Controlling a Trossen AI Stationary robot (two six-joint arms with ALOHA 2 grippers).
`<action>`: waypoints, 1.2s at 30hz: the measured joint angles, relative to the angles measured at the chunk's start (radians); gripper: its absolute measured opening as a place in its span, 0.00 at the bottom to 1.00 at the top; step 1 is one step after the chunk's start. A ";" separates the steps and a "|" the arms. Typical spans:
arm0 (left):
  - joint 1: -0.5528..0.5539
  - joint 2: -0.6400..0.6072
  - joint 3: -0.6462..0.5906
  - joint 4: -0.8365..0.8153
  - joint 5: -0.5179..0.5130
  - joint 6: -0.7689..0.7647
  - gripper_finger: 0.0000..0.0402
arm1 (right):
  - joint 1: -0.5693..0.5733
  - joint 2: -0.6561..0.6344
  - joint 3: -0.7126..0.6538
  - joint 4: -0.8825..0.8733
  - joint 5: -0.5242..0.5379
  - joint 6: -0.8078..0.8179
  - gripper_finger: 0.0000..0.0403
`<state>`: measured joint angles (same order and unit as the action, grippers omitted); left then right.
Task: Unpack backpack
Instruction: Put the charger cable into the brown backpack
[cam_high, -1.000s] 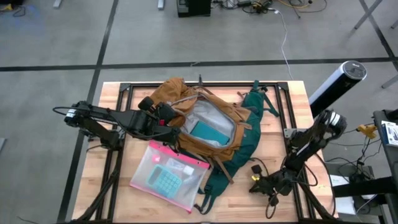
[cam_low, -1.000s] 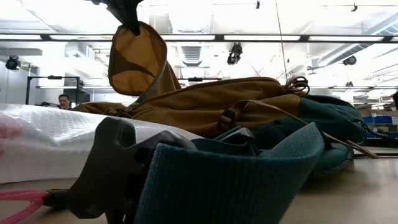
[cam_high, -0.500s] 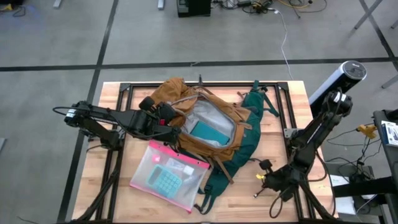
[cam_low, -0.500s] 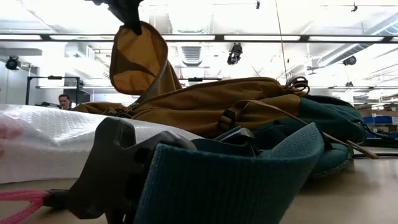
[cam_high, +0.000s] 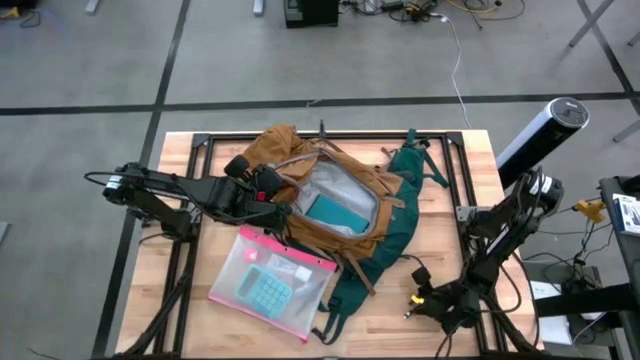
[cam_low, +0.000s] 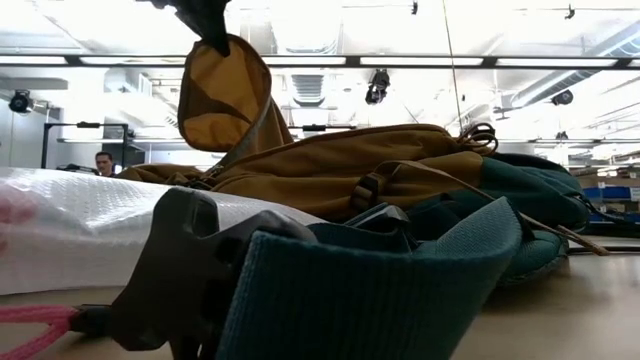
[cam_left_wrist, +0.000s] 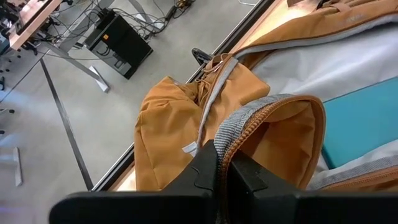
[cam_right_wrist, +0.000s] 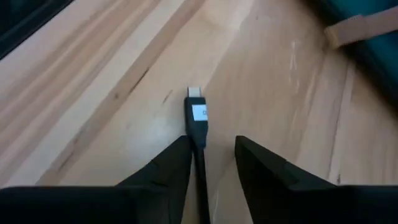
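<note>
The mustard-tan backpack (cam_high: 330, 190) lies open on the table's middle, grey lining up, with a teal flat thing (cam_high: 338, 215) inside. My left gripper (cam_high: 268, 190) is shut on the opening's rim at the backpack's left side and holds it raised; in the low view the flap (cam_low: 220, 95) hangs from it. My right gripper (cam_high: 415, 300) is low over the near right of the table, open. A black cable's plug end (cam_right_wrist: 198, 115) lies on the wood between its fingers. My left gripper (cam_left_wrist: 224, 158) pinches the zipper-edged rim (cam_left_wrist: 249, 118) of the backpack's opening between its two shut fingers, coming slantwise from the table's left. The rim arches up from the hold, and the rest of the backpack lies on the table. My right gripper (cam_right_wrist: 211, 146) has the cable running close along one finger (cam_right_wrist: 177, 158); I cannot tell whether they touch.
A clear pink-edged pouch (cam_high: 272, 282) with a teal calculator lies near the front, left of centre, touching the backpack. Dark green straps (cam_high: 405, 215) trail to the right and the near side. Bare wood (cam_high: 450, 200) shows at the right. A person (cam_low: 102, 162) stands far behind.
My right arm has swung up and come down again at the near right of the table. Its gripper has tipped and ends close to where it was. My left gripper and the raised rim have kept still.
</note>
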<state>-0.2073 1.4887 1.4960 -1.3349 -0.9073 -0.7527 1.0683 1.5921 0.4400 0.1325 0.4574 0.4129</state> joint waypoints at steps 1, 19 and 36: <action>0.000 0.000 0.000 0.000 0.000 0.002 0.00 | -0.001 0.014 0.001 0.016 0.006 0.003 0.27; 0.000 0.000 0.000 0.005 -0.002 0.003 0.00 | -0.302 -0.017 0.030 -0.038 0.184 -0.310 0.00; 0.010 0.000 0.000 0.001 -0.002 0.038 0.00 | -0.406 -0.309 0.030 -0.359 -0.004 -0.300 0.00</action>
<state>-0.1970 1.4889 1.4960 -1.3344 -0.9089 -0.7151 0.6628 1.2833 0.4702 -0.2265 0.4532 0.1129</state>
